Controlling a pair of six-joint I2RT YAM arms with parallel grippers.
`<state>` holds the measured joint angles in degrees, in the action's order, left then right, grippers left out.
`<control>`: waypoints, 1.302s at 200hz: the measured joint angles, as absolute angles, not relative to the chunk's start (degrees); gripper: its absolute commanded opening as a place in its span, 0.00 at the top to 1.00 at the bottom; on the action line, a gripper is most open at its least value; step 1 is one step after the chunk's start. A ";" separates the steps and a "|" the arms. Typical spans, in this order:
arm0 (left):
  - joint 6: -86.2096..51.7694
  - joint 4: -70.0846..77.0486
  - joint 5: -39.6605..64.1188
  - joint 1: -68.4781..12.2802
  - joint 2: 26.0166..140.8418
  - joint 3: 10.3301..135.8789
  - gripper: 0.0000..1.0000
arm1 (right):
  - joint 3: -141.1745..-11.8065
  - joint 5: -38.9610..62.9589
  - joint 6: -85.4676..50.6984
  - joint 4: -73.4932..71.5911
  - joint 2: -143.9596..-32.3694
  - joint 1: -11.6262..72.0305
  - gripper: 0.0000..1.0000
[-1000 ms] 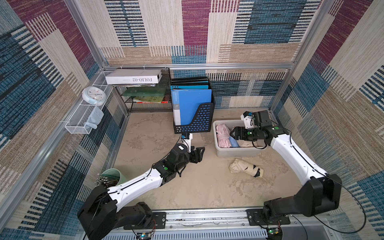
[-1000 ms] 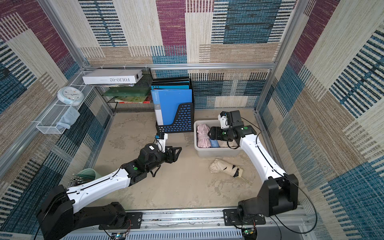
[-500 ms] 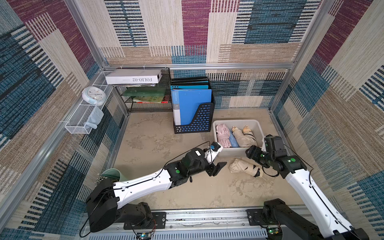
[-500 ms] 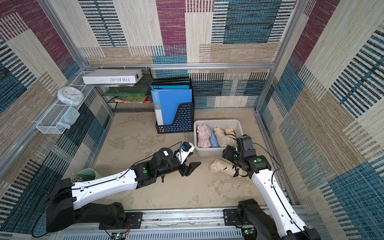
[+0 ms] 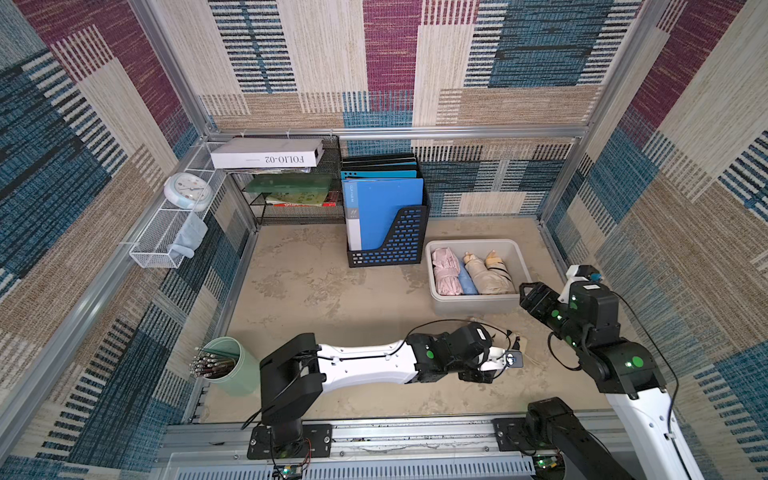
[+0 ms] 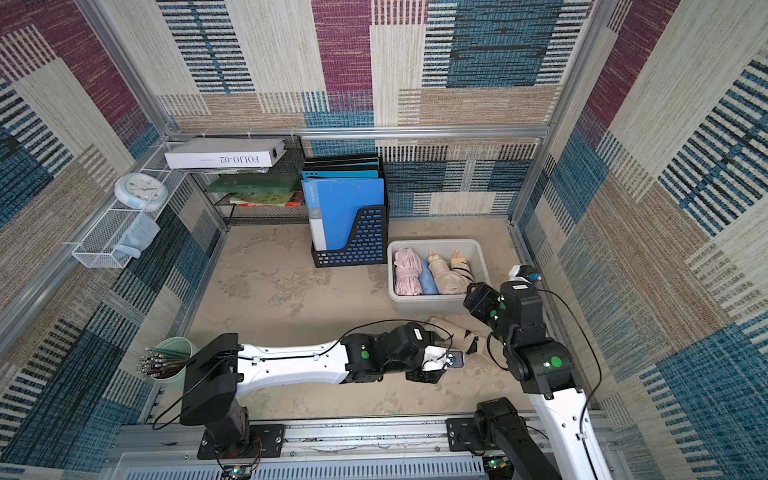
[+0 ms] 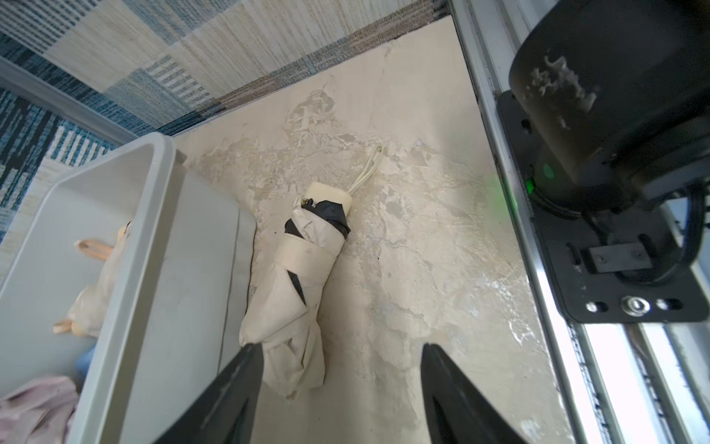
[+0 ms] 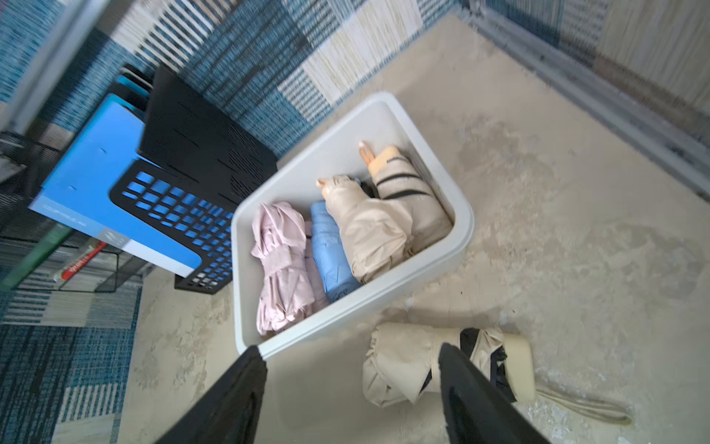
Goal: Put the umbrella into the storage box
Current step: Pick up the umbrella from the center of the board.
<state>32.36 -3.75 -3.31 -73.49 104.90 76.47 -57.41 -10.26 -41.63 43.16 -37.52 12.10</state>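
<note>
The loose umbrella (image 7: pixel 296 276) is cream with black folds and a cord loop, and it lies on the floor against the front wall of the storage box (image 7: pixel 184 288). In the top views my left arm covers most of the umbrella (image 6: pixel 451 330). My left gripper (image 7: pixel 340 350) is open and well above it, with one fingertip by its closed end. My right gripper (image 8: pixel 351 351) is open and empty, above the box's front right corner (image 5: pixel 530 297). The light grey storage box (image 5: pixel 473 300) holds pink, blue and beige folded umbrellas. From the right wrist, the loose umbrella (image 8: pixel 407 361) shows just outside the box rim (image 8: pixel 345 307).
A black file holder with blue folders (image 5: pixel 386 232) stands left of the box. A green cup of pens (image 5: pixel 230 365) is at the front left. A wire basket (image 5: pixel 166 241), a clock (image 5: pixel 187 191) and a book shelf (image 5: pixel 282 183) line the left and back. The right wall is close.
My left gripper has moved right and back, to above the loose umbrella. My right gripper left the box, passed the umbrella, then drew back and up to the box's front right corner.
</note>
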 measured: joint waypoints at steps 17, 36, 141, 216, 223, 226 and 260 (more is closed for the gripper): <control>35.24 -4.08 -4.89 -73.45 108.84 80.34 0.30 | -60.18 -12.10 -40.97 43.88 -36.62 12.10 0.25; 38.41 -5.23 -6.52 -73.34 112.88 84.14 0.29 | -62.06 -13.54 -40.73 44.77 -35.70 12.10 0.25; 44.99 -16.34 -9.52 -70.26 130.17 102.10 0.30 | -66.98 -16.49 -39.66 49.04 -33.23 12.10 0.25; 43.51 -22.35 -9.85 -69.89 134.43 108.14 0.40 | -66.37 -16.43 -40.27 49.36 -33.95 12.10 0.26; 43.35 -22.72 -9.63 -69.89 134.43 108.20 0.42 | -66.11 -16.43 -40.47 49.34 -33.85 12.10 0.25; 43.22 -22.85 -9.56 -69.89 134.43 108.22 0.43 | -65.95 -16.43 -40.56 49.34 -33.76 12.10 0.25; 41.74 -24.45 -8.86 -69.89 133.73 107.79 0.49 | -64.73 -16.40 -41.32 49.34 -33.15 12.10 0.25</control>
